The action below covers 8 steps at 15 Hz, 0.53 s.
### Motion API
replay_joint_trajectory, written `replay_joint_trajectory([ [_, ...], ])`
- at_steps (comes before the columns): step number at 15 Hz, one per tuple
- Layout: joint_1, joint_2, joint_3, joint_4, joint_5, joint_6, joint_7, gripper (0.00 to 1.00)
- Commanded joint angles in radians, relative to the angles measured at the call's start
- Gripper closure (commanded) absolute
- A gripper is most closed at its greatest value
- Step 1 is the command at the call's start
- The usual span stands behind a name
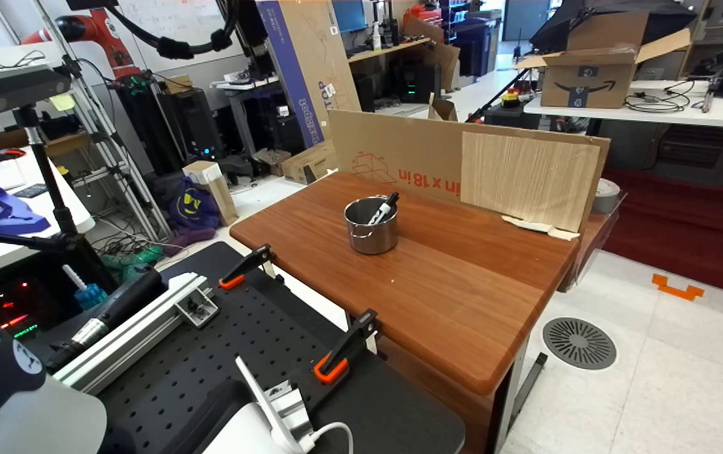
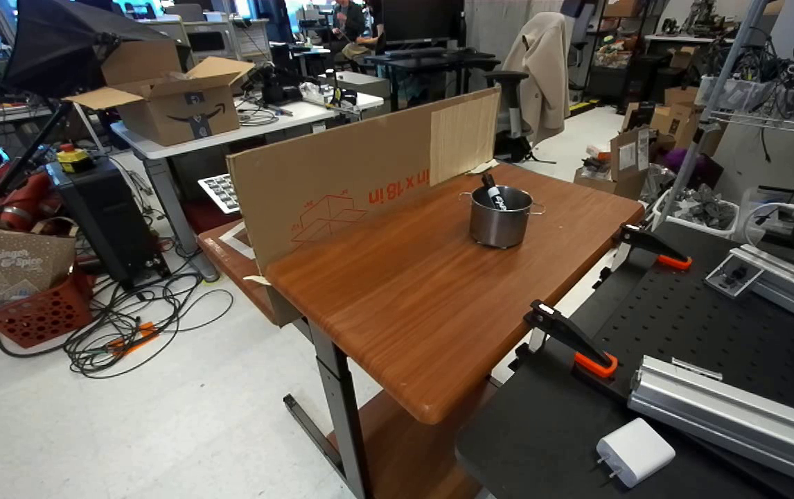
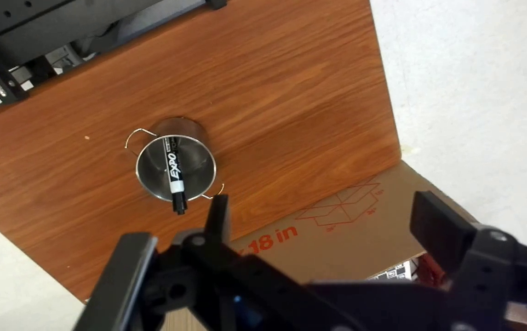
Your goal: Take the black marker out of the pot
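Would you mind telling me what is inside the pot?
The pot holds a marker, slanted with one end sticking out. In both exterior views, the pot's wall hides the marker's lower end and whatever lies beneath it.

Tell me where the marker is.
Left of centre in the wrist view, the black marker leans inside the pot, its top end sticking out toward the cardboard.

lower end of black marker (image 1: 383, 209) hidden by pot (image 1: 374, 241), gripper (image 3: 320, 211) cut off
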State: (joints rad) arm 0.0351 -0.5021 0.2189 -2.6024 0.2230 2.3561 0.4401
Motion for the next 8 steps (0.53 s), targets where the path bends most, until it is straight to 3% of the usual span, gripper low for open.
replay_joint_trajectory([
  [1, -0.025, 0.088, -0.031, 0.007, -0.037, 0.103, -0.023, 0.0],
  [8, -0.059, 0.347, -0.087, 0.087, -0.1, 0.26, -0.041, 0.0],
])
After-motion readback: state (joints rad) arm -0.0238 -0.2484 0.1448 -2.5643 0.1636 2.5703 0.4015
